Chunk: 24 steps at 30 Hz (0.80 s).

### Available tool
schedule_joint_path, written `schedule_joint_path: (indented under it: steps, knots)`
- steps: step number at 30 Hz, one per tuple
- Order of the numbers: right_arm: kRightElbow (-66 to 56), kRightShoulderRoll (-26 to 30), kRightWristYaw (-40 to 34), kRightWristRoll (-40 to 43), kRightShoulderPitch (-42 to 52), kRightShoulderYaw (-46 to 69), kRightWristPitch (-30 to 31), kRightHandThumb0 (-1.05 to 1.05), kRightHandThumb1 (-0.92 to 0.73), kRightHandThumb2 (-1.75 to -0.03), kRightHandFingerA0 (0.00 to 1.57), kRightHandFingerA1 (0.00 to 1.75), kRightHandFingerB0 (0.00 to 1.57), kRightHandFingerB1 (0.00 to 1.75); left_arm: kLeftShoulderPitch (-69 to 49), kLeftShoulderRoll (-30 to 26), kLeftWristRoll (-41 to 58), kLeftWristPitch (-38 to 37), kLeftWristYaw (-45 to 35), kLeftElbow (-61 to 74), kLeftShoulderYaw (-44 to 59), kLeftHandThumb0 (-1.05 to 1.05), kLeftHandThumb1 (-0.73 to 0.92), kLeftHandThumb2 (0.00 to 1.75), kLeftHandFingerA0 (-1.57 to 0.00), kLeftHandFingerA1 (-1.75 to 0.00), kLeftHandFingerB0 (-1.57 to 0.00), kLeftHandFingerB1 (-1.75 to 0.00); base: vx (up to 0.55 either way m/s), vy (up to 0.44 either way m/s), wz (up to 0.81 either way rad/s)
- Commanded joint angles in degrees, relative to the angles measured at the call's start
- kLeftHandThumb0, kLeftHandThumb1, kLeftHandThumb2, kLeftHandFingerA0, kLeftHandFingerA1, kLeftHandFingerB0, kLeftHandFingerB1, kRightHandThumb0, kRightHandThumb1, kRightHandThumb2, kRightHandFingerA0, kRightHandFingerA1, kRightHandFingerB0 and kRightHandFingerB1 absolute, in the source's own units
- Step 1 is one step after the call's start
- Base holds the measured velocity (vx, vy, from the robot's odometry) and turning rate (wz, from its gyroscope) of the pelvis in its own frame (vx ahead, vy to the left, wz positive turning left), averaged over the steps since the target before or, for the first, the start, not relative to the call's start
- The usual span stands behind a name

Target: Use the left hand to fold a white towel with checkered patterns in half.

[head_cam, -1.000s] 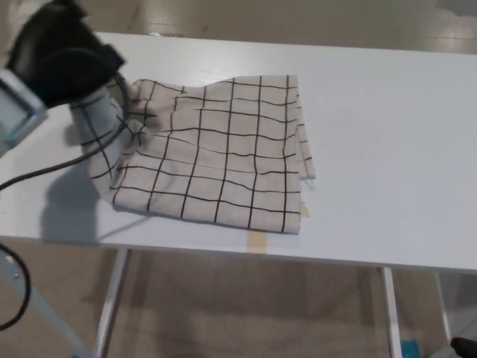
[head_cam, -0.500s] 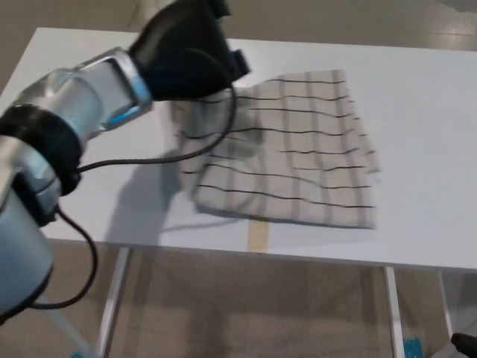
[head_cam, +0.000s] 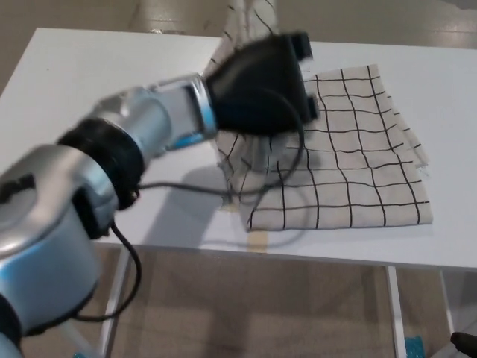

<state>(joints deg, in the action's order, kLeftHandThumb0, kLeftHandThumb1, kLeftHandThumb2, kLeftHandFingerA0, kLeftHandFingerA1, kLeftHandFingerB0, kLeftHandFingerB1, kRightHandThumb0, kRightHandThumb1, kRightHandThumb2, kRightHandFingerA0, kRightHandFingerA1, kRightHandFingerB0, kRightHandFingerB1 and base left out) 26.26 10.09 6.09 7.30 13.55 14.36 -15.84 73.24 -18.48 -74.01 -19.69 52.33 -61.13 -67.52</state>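
The white towel with black checks [head_cam: 350,156] lies on the white table [head_cam: 89,82], right of the middle. Its left edge is pulled up, and a bunched strip of cloth [head_cam: 250,19] rises past the picture's top behind my left hand [head_cam: 261,86]. That black hand hovers over the towel's left part, shut on the raised cloth. Its silver forearm [head_cam: 141,130] reaches in from the lower left. The hand hides the cloth beneath it. My right hand does not show.
A strip of tan tape [head_cam: 257,240] sits on the table's front edge below the towel. A black cable [head_cam: 186,186] hangs from the forearm over the table. White table legs [head_cam: 391,313] and a tan floor show below.
My left hand has swung from the table's left side rightward over the towel, lifting its left edge. The towel has slid to the right along the table.
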Motion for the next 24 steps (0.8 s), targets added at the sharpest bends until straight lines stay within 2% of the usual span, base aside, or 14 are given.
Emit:
schedule_joint_path:
  steps: [1,3,4,5,6,7,8,9,11,14,15,18,19,24]
  knots:
    - [-0.3,0.9,0.9,-0.4,0.4,-0.4,1.0,-0.32,-0.57,-0.56,0.65,0.63,0.73,0.57,-6.2,4.6,-4.7,-2.6,-3.7,-0.1,-5.9,-0.24,0.49,0.54,-0.85,-1.75,-0.87,-1.44,0.0,0.0,0.0]
    - [-0.3,1.0,1.0,-0.3,0.4,-0.4,0.9,-0.32,-0.57,-0.56,0.65,0.63,0.73,0.57,-6.6,5.1,-4.5,-3.5,-4.7,-0.2,-6.5,-0.24,0.49,0.54,-0.85,-1.75,-0.87,-1.44,0.0,0.0,0.0]
    - [-0.4,0.9,0.9,-0.3,0.3,-0.4,0.6,-0.3,-0.57,-0.56,0.67,0.62,0.75,0.59,-6.9,5.9,-4.2,-4.3,-5.6,-0.4,-6.8,-0.32,0.34,0.71,-1.18,-1.44,-0.97,-1.28,0.0,0.0,0.0]
    - [-0.4,0.9,0.8,-0.3,0.3,-0.3,0.2,-0.3,-0.57,-0.56,0.67,0.62,0.75,0.59,-7.3,6.8,-3.9,-5.4,-6.8,-0.6,-7.2,-0.32,0.34,0.71,-1.18,-1.44,-0.97,-1.28,0.0,0.0,0.0]
    - [-0.3,0.7,0.7,-0.2,0.3,-0.3,-0.2,-0.29,-0.57,-0.56,0.69,0.61,0.77,0.59,-7.9,7.6,-3.4,-5.9,-8.0,-0.4,-7.2,-0.32,0.48,0.54,-0.81,-1.73,-1.0,-1.1,0.0,0.0,0.0]
    - [-0.2,0.5,0.7,-0.2,0.4,-0.2,-0.4,-0.29,-0.57,-0.56,0.69,0.61,0.77,0.59,-8.3,8.1,-3.0,-6.2,-8.7,-0.3,-7.1,-0.32,0.48,0.54,-0.81,-1.73,-1.0,-1.1,0.0,0.0,0.0]
    - [0.2,0.3,0.5,-0.2,0.2,-0.3,-0.8,-0.3,-0.57,-0.57,0.7,0.61,0.77,0.6,-9.3,9.2,-1.2,-6.9,-12.5,-0.7,-6.1,-0.6,0.4,0.76,-0.55,-0.6,-0.53,-0.49,0.0,0.0,0.0]
    - [0.5,0.1,0.3,-0.5,0.0,-0.4,-1.1,-0.29,-0.57,-0.56,0.7,0.61,0.76,0.59,-10.8,10.5,1.8,-6.7,-19.8,-0.9,-4.2,-0.78,0.47,0.83,0.0,0.0,-0.09,-0.27,0.0,0.0,0.0]
    - [0.5,0.1,0.1,-0.7,-0.2,-0.5,-1.4,-0.29,-0.57,-0.56,0.7,0.61,0.74,0.58,-13.4,12.6,7.4,-4.8,-34.8,0.0,-0.3,-0.92,0.57,0.6,0.0,0.0,0.0,-0.04,0.0,0.0,0.0]
    - [0.3,0.1,0.1,-0.7,-0.1,-0.5,-1.3,-0.29,-0.57,-0.56,0.7,0.61,0.74,0.58,-14.0,13.2,8.8,-3.7,-39.2,0.8,0.8,-0.92,0.57,0.6,0.0,0.0,0.0,-0.04,0.0,0.0,0.0]
    - [0.3,0.3,0.2,-0.5,-0.3,-0.3,-1.1,-0.29,-0.57,-0.56,0.7,0.61,0.73,0.58,-14.3,14.4,12.4,-2.7,-47.0,1.9,3.3,-0.96,0.53,0.91,0.0,0.0,0.0,-0.06,0.0,0.0,0.0]
    - [0.4,0.3,0.4,-0.2,-0.5,-0.1,-0.8,-0.3,-0.58,-0.56,0.7,0.61,0.73,0.58,-14.5,14.7,13.6,-1.8,-49.8,3.3,4.7,-0.97,0.53,0.91,0.0,0.0,0.0,-0.07,0.0,0.0,0.0]
    - [0.5,0.3,0.6,-0.1,-0.6,-0.2,-0.7,-0.29,-0.58,-0.56,0.7,0.61,0.73,0.58,-14.8,14.4,15.0,-1.2,-50.6,4.8,6.0,-0.95,0.63,0.62,0.0,0.0,0.0,0.0,0.0,0.0,0.0]
    - [0.3,0.3,0.7,-0.4,-0.3,-0.4,-0.9,-0.29,-0.59,-0.56,0.7,0.61,0.73,0.57,-14.8,13.6,21.1,0.7,-54.0,12.3,12.2,-0.94,0.62,0.61,0.0,0.0,0.0,-0.01,0.0,0.0,0.0]
